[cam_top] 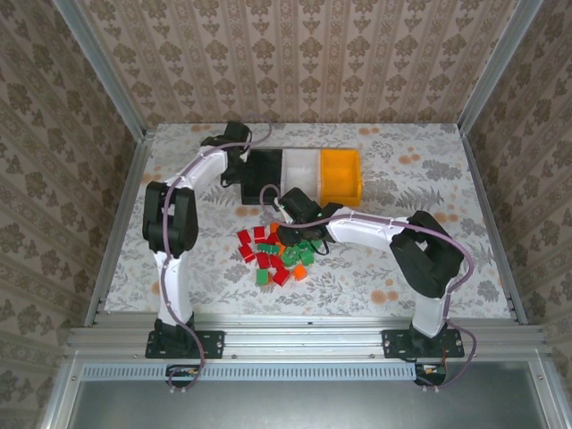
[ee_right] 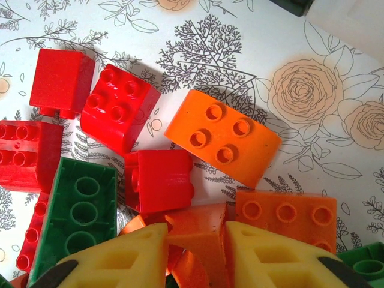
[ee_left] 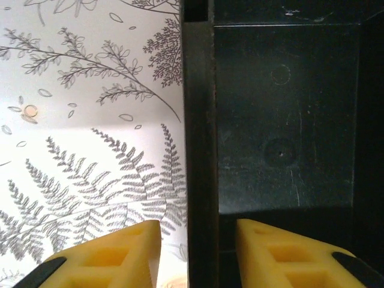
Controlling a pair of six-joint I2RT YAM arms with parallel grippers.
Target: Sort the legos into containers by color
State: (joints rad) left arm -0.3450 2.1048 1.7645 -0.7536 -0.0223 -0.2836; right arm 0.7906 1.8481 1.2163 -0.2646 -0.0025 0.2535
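Three containers stand in a row at the back: black (cam_top: 264,170), white (cam_top: 302,168) and orange-yellow (cam_top: 340,176). My left gripper (cam_top: 239,172) is open, and its yellow fingers straddle the black bin's left wall (ee_left: 199,120) without touching it. The black bin's floor (ee_left: 282,120) is bare. The legos (cam_top: 273,255) lie in a loose pile mid-table. My right gripper (cam_top: 298,214) reaches into the pile and is closing on an orange lego (ee_right: 201,237). Around it lie red bricks (ee_right: 120,108), a green brick (ee_right: 81,210) and two more orange bricks (ee_right: 223,137).
A floral cloth (cam_top: 402,188) covers the table. Papered walls with metal corner posts (cam_top: 98,80) close it in at the back and both sides. The two arm bases (cam_top: 179,340) are bolted to the near rail.
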